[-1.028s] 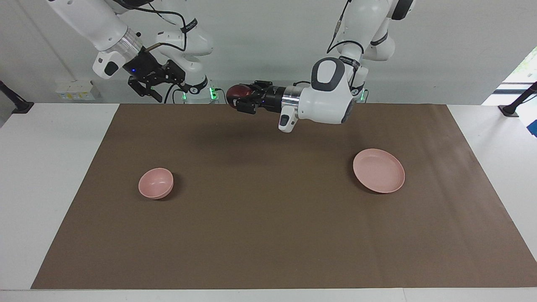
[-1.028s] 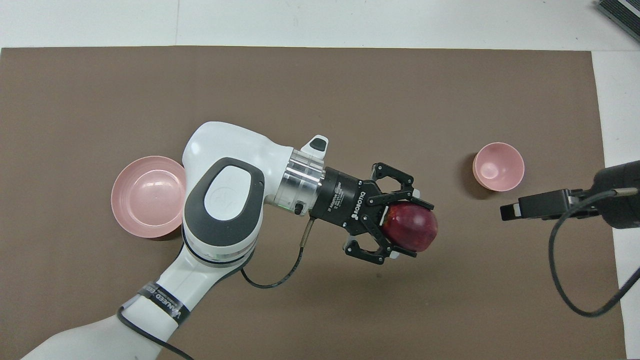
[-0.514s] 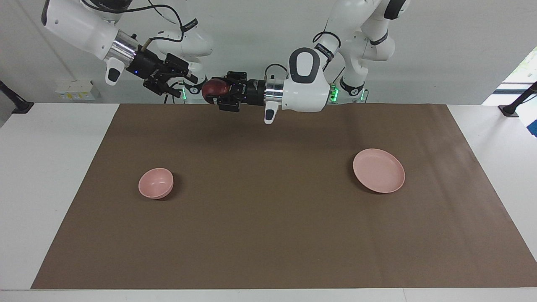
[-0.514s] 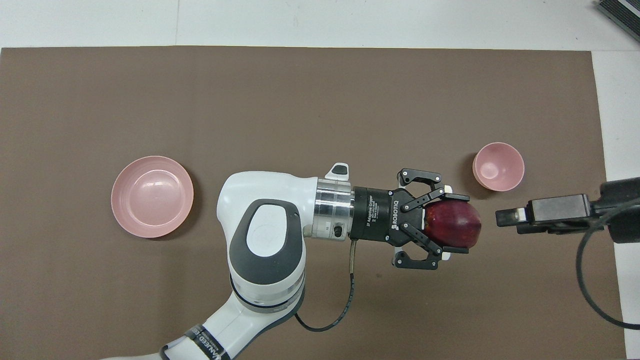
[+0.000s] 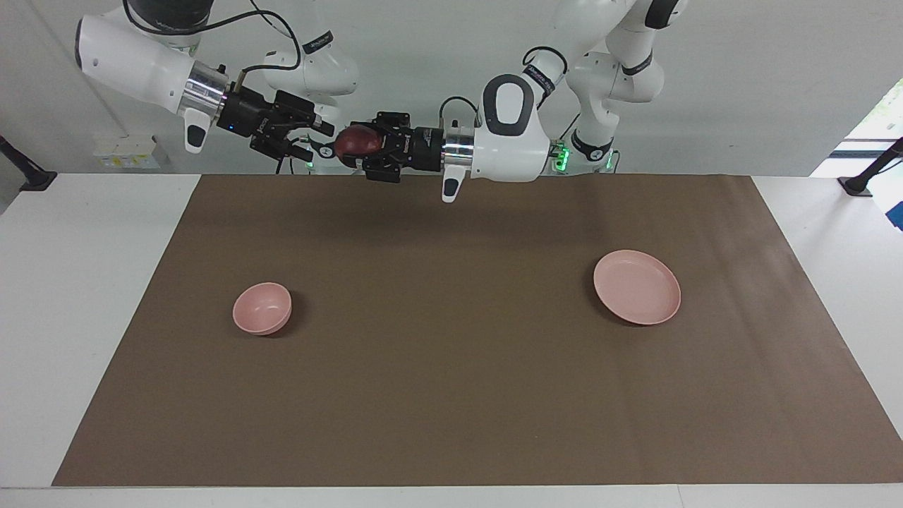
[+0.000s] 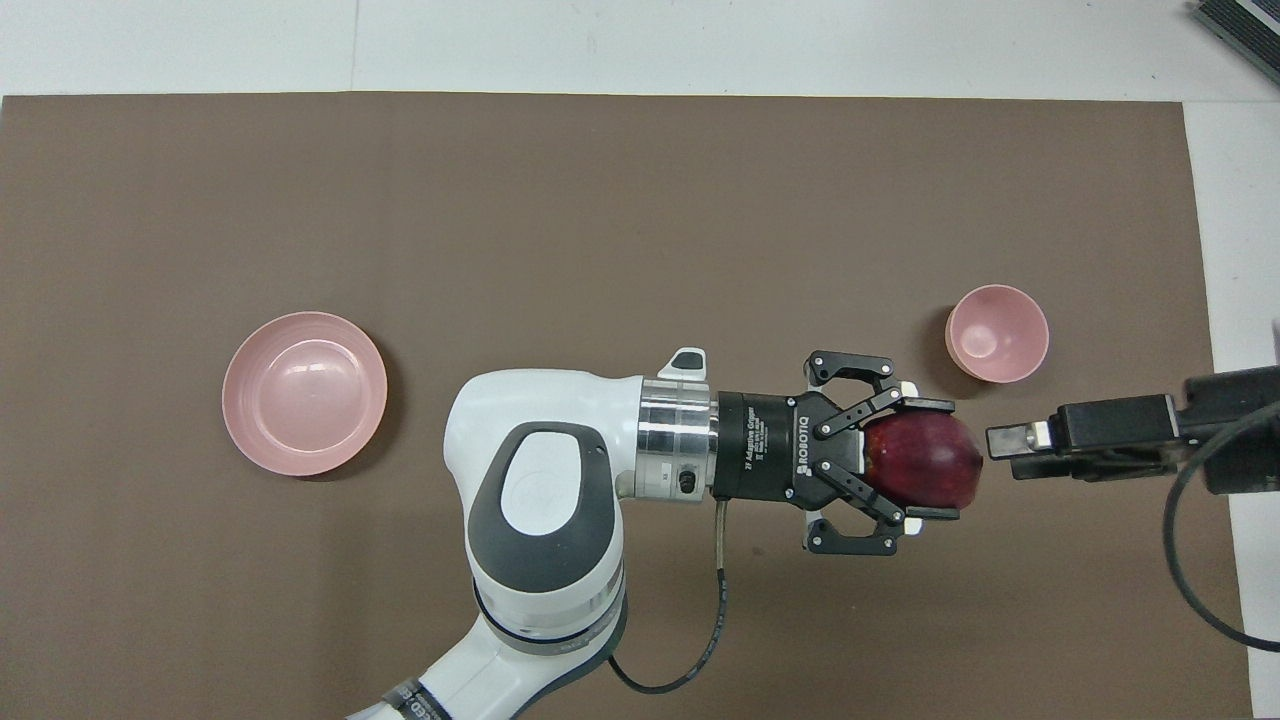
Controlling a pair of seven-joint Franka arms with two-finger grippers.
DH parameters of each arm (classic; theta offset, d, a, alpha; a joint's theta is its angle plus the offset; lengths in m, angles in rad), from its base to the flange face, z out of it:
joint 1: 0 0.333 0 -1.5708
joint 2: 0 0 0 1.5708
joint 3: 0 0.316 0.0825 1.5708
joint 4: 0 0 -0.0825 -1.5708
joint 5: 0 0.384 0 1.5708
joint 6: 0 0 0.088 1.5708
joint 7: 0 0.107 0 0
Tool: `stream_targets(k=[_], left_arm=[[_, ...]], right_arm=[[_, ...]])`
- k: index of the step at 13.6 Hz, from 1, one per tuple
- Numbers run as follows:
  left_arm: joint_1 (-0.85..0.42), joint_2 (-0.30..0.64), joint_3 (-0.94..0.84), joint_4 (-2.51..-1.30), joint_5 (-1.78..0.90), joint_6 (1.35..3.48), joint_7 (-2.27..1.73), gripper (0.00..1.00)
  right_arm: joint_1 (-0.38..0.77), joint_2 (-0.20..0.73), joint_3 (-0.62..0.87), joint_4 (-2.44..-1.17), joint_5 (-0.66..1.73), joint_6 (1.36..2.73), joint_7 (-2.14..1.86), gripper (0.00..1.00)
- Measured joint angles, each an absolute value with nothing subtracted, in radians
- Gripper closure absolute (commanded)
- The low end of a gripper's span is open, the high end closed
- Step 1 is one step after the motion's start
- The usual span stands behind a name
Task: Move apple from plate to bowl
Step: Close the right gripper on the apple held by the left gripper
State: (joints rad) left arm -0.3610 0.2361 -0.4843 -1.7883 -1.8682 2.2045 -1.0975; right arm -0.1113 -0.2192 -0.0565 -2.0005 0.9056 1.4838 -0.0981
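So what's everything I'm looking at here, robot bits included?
apple: one, dark red, held in the air over the mat
bowl: one, pale pink, on the mat toward the right arm's end
plate: one, pale pink, on the mat toward the left arm's end
mat: one, brown, covering the white table
left gripper: one, black, clamped on the apple
right gripper: one, black, raised, pointing at the apple

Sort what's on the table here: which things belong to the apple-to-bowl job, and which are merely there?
Part of the job:
- apple, held in the left gripper, in the air
- pink plate, now bare
- pink bowl, nothing in it
- right gripper, raised beside the apple

Merely there:
- brown table mat
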Motion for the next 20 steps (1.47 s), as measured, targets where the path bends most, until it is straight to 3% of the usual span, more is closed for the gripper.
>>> stream_targets(k=[13,20], left_arm=[[-0.375,0.232,-0.608,-1.749,-1.933,2.430,-1.098,1.00],[-0.435,0.235,-0.609,-1.718,-1.940,2.557,-1.101,1.00]], right_arm=[[-0.111,-0.220,-0.047,-2.034,0.942,1.482,-0.129,0.00],[-0.123,-0.224,-0.050,-2.039,0.942,1.374,-0.129,0.00]])
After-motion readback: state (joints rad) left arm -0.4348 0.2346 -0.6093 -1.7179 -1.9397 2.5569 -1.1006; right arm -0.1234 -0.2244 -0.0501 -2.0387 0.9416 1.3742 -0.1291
